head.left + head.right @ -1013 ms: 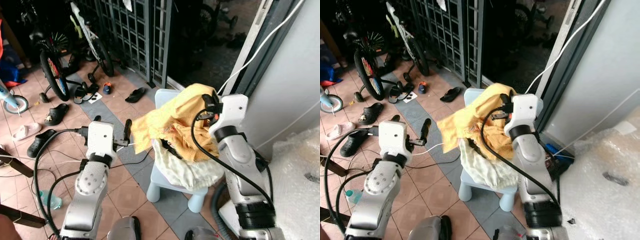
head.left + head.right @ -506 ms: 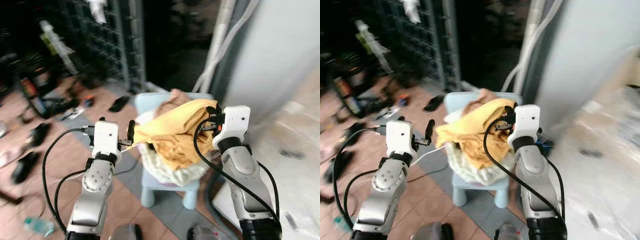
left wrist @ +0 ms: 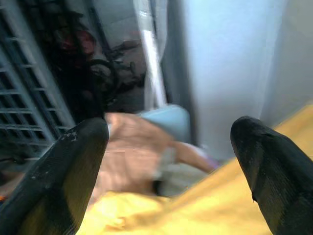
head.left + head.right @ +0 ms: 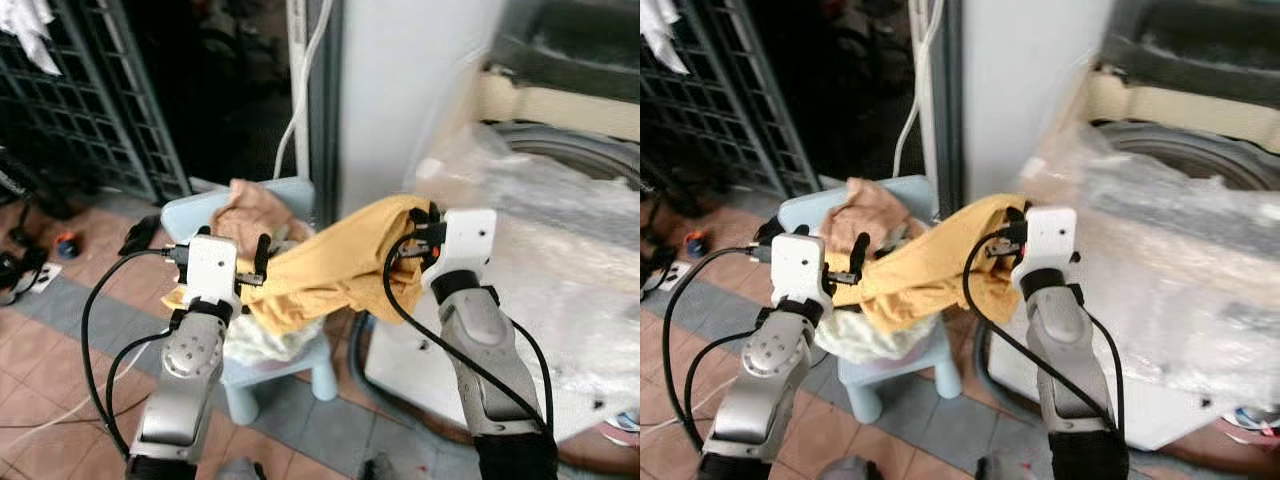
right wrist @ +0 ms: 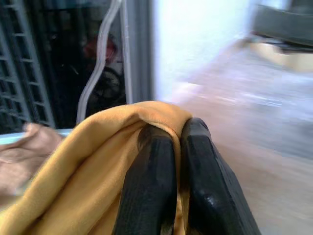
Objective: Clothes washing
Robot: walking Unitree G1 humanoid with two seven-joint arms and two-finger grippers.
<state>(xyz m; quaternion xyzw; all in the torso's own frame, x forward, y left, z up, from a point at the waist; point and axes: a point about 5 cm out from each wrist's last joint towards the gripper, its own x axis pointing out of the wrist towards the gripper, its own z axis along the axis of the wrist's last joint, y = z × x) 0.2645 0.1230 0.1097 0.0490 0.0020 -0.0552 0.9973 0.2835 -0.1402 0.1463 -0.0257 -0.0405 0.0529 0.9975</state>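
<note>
Right wrist view | our right gripper pinches the yellow garment (thin fold) | left gripper spread, empty | trailing end could snag on the blue chair.

1. Right arm: raised at centre-right of the head view; right gripper fingers pressed together, pinching the yellow cloth.
2. Left arm: raised at centre-left; left gripper fingers spread wide apart.

Mustard-yellow garment, pale blue chair
</note>
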